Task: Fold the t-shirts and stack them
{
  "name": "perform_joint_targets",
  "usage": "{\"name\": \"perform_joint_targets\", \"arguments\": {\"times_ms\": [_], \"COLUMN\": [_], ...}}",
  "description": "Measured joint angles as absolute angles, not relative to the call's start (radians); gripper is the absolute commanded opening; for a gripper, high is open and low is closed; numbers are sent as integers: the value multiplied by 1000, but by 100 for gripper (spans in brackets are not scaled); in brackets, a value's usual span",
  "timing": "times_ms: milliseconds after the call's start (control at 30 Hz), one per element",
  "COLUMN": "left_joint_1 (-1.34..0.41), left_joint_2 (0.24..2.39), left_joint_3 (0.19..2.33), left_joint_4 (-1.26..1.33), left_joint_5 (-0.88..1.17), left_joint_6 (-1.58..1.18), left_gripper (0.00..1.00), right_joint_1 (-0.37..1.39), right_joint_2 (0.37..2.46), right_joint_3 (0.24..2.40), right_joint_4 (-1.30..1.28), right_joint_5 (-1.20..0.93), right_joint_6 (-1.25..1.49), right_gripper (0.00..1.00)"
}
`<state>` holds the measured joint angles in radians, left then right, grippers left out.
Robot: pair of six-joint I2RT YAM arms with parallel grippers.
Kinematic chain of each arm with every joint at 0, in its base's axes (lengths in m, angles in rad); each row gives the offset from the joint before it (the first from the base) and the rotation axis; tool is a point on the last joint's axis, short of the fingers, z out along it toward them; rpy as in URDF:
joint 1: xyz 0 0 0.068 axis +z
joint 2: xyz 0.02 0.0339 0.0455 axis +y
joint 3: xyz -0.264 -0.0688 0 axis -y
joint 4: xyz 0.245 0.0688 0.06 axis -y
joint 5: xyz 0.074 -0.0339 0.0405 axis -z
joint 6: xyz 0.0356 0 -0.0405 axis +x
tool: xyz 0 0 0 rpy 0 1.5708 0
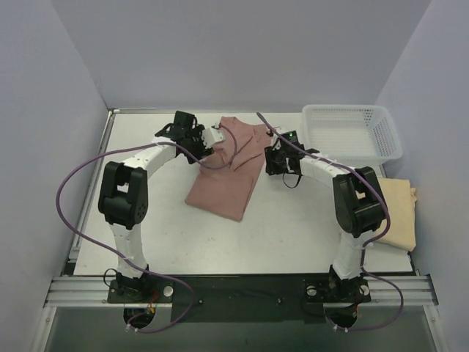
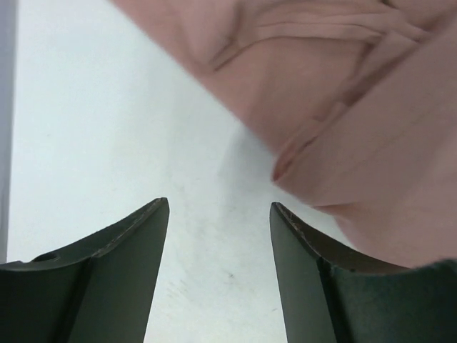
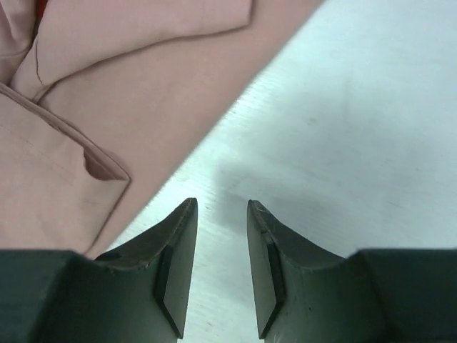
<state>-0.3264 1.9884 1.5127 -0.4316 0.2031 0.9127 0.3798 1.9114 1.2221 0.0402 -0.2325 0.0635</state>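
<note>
Pink-brown t-shirt [image 1: 229,176] lay part-folded at the middle of the worktop [image 1: 293,227], unstacked, likely needing more folds, while left fingers [image 2: 121,279] and right fingers [image 3: 175,271] stood parted and empty beside its edges, seen by the wrist and overhead cameras, and only the overhead showed the tan t-shirt [image 1: 399,213] at the right edge.

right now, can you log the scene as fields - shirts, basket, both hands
pink shirt: partly folded, flat on the table, between the two hands
tan shirt: folded, at the table's right edge, nearer than the basket
basket: white mesh, far right corner, looks empty
left hand: open, holding nothing, beside the pink shirt's edge
right hand: open a little, holding nothing, beside the pink shirt's edge
</note>
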Motion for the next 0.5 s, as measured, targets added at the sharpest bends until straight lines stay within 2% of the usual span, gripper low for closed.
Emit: {"name": "perform_joint_targets", "arguments": {"times_ms": [33,133,200,333,400,500], "left_joint_1": [-318,-281,-245,-208,-216,-234], "left_joint_2": [1988,1967,1877,1583,1491,1476], "left_joint_3": [1525,1551,1476,1181,1073,966], "left_joint_4": [-419,-411,-440,-564,-636,-651], "left_joint_5": [184,198,298,482,542,582], "left_joint_6": [886,868,989,1276,1396,1499], "left_gripper": [56,54,57,68,71,72], "right_joint_1": [370,374,424,620,730,821], "right_joint_2": [1893,1764,1642,1477,1472,1518], "right_joint_3": [1205,1067,947,801,783,781], "right_joint_4": [55,141,197,239,227,201], "right_joint_5": [-223,-236,-286,-388,-409,-395], "right_joint_6": [62,-9,-118,-346,-442,-546], "right_gripper": [33,43,50,53,53,53]}}
